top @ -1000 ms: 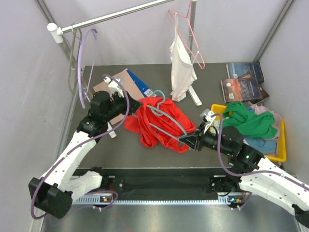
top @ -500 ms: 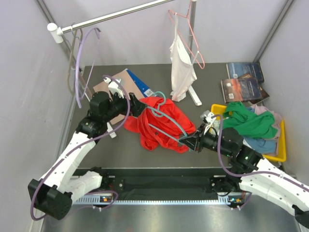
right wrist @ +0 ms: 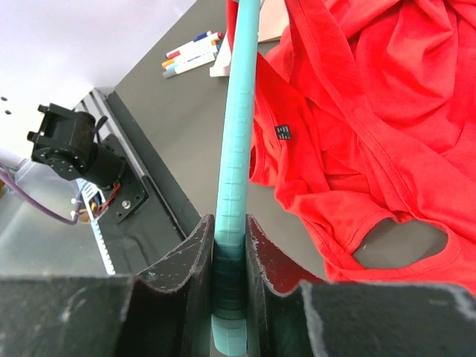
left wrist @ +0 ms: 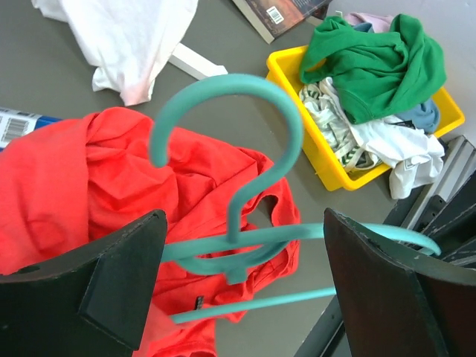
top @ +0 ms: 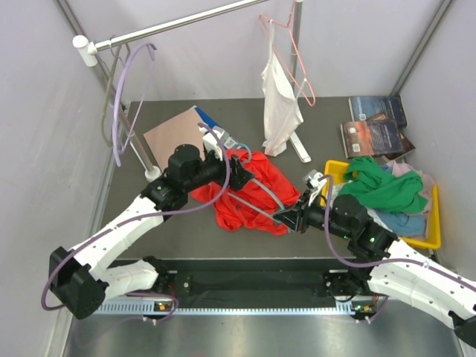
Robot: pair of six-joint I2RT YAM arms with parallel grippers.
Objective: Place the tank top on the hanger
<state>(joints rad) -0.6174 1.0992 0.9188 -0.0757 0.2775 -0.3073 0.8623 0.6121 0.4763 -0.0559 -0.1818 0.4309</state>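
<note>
Tank top of bright red soft fabric (top: 230,208) lies heaped mid-table beneath the thin teal plastic hanger (right wrist: 238,149), one side already threaded onto it.

Nearest the arm bases, the right gripper (right wrist: 229,249) is clamped tight on the end of one hanger arm, holding it at a slant above the cloth. Just beyond, the red fabric lies crumpled, with one strap opening showing near the held arm. Further on, the left gripper (left wrist: 242,271) stands wide apart and holds nothing, its fingers (left wrist: 111,275) either side of the hanger's neck below the hook. The next grasp likely belongs there: close squarely on the bare neck, clear of fabric, while the right side holds steady so the frame does not pivot. Farthest back, a white sleeveless top (top: 279,97) hangs well apart.
</note>
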